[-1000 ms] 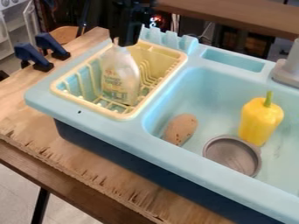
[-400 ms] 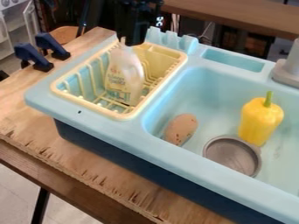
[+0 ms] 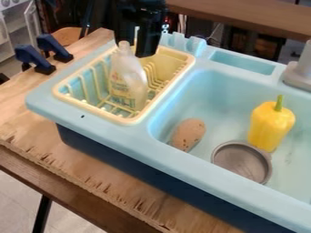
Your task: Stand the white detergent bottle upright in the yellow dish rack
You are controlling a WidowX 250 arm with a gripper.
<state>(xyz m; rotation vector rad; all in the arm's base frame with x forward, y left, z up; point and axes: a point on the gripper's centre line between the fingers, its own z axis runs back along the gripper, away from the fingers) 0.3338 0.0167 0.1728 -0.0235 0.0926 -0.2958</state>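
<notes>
My black gripper (image 3: 133,46) hangs at the top, left of centre, its fingers parted just above the cap of a translucent white bottle (image 3: 127,82). The bottle stands nearly upright, leaning slightly, inside the yellow dish rack (image 3: 165,99) on the left side of the light blue toy sink (image 3: 115,132). One finger is just right of the bottle's neck; whether it touches is unclear.
In the basin lie a brown speckled oval object (image 3: 188,134), a round grey metal dish (image 3: 242,163) and a yellow pepper (image 3: 271,125). The grey faucet (image 3: 300,73) stands at right. Two blue clamps (image 3: 54,47) grip the wooden table (image 3: 24,104).
My gripper has opened and let go of the bottle's top. The bottle settled more upright within the rack, and its neck and cap now show below and just left of the gripper.
</notes>
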